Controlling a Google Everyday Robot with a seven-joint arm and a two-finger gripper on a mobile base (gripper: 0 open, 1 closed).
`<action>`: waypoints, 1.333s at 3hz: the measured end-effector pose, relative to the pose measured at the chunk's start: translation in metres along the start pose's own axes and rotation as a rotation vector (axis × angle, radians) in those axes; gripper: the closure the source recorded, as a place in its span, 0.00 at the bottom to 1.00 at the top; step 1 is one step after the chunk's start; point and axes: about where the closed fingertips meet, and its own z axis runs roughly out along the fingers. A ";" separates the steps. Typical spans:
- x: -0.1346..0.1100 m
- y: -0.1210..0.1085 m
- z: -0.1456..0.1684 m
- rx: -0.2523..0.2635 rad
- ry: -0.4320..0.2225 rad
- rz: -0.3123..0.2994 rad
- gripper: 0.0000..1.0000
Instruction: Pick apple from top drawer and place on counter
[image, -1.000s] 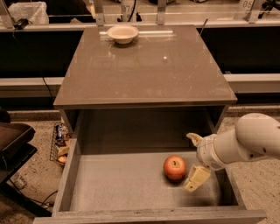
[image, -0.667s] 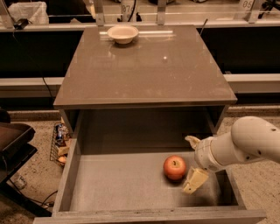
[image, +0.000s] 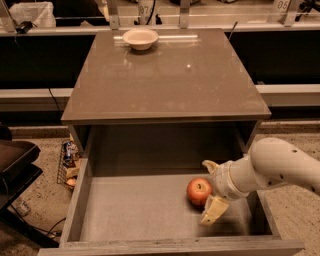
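Note:
The red-orange apple (image: 199, 192) lies on the grey floor of the open top drawer (image: 135, 212), right of its middle. My gripper (image: 210, 191) reaches in from the right, low inside the drawer. It is open, with one cream finger (image: 209, 166) behind the apple and the other (image: 214, 210) in front of it, both right beside the apple's right side. The glossy grey-brown counter (image: 165, 80) spreads above the drawer.
A cream bowl (image: 140, 38) stands at the counter's back left. The drawer's right wall (image: 261, 210) runs under my white arm (image: 280, 167). A small wire basket of packets (image: 69, 162) sits on the floor left of the cabinet, beside a dark chair (image: 15, 160).
My gripper has shifted slightly left, closer around the apple. The apple has not moved.

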 end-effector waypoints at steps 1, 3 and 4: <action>-0.006 0.004 0.012 -0.022 -0.011 -0.010 0.23; -0.007 0.005 0.013 -0.026 -0.011 -0.013 0.78; -0.008 0.006 0.014 -0.028 -0.011 -0.014 0.99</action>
